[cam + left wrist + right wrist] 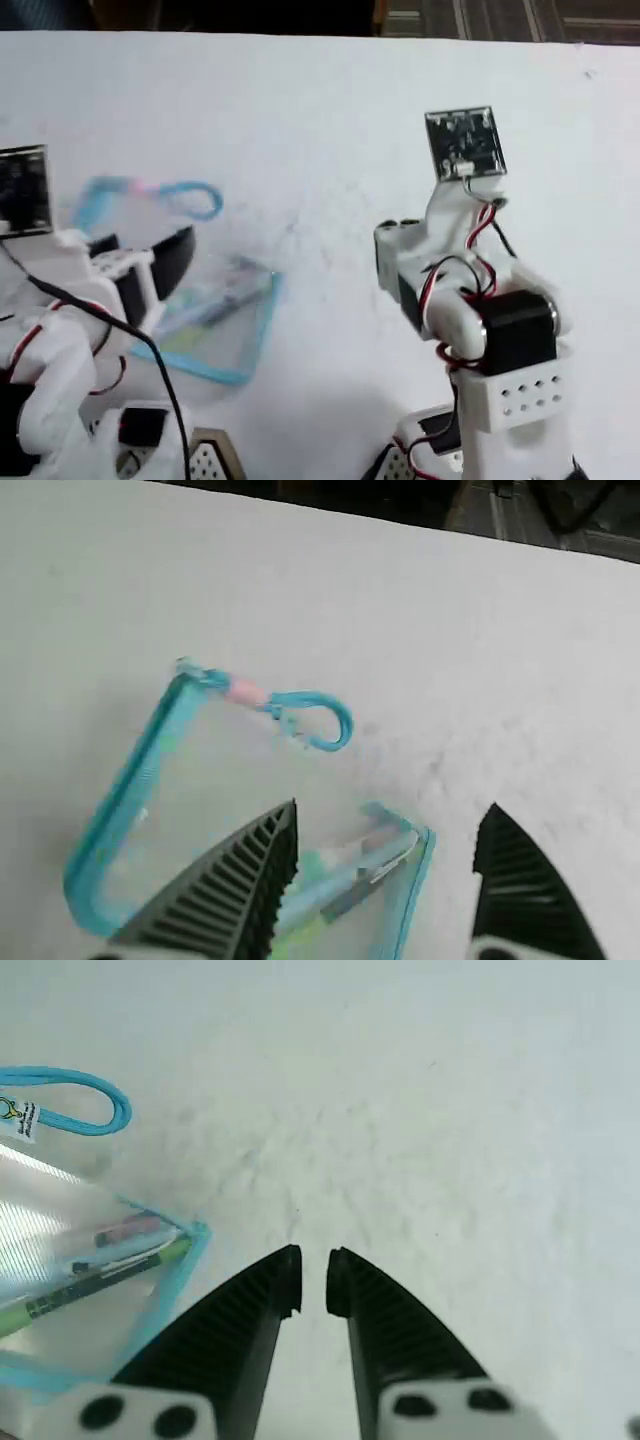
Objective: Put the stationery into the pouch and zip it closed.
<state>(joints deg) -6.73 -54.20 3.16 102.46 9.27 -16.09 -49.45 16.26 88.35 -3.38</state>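
I have the pouch (215, 310) lying flat on the white table (330, 100), on the left side in the high view; it is clear with a blue edge, and its blue loop (195, 198) trails off the far end onto the table. Through the clear wall I can see pens (225, 295) lying inside its outline, near the end away from the loop; one is green, another has some pink on it. I cannot tell whether the zip is open or closed.

The left gripper (392, 820) hangs above the pouch with its fingers spread wide and nothing between them; one finger (255, 880) is over the clear face, the other (520, 880) over bare table just past the blue edge. In that wrist view the pens (340, 875) sit between the two fingers, at the near corner; the loop (320, 720) curls out from a pink tab (245, 692) at the far corner.

The right gripper (312, 1280) is over bare table, beside the pouch and not touching it; its fingers are drawn in narrow, with only a thin strip of table showing between the tips, and they hold nothing. From its wrist camera I see the pouch (60, 1290) off to one side with the pens (100, 1260) up against the blue corner nearest the gripper, and the loop (70, 1110) lying farther off on the table. In the high view the right arm (470, 310) stands well apart from the pouch.
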